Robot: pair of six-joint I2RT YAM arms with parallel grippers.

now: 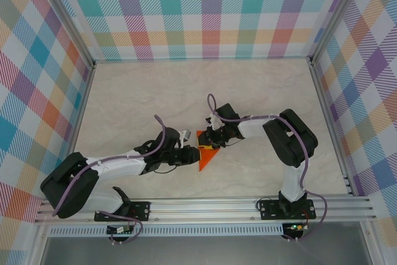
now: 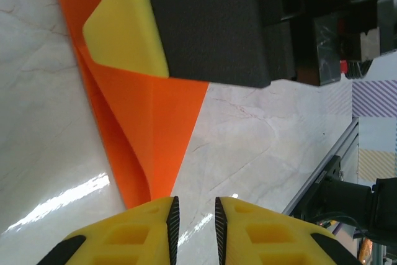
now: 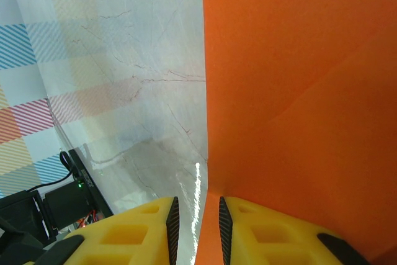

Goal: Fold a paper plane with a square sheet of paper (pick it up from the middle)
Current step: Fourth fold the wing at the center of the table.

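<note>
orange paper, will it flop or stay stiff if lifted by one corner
Likely floppy: the orange paper is a thin sheet, though its visible crease may stiffen it slightly. Probably very light, so a push would likely slide it across the glossy table rather than tip it.

table (image 1: 136, 97): pale marbled top, glossy, walled on three sides
near edge: metal rail (image 1: 205, 206)
on table: orange paper sheet (image 1: 208, 157), folded to a triangle, near centre
</note>
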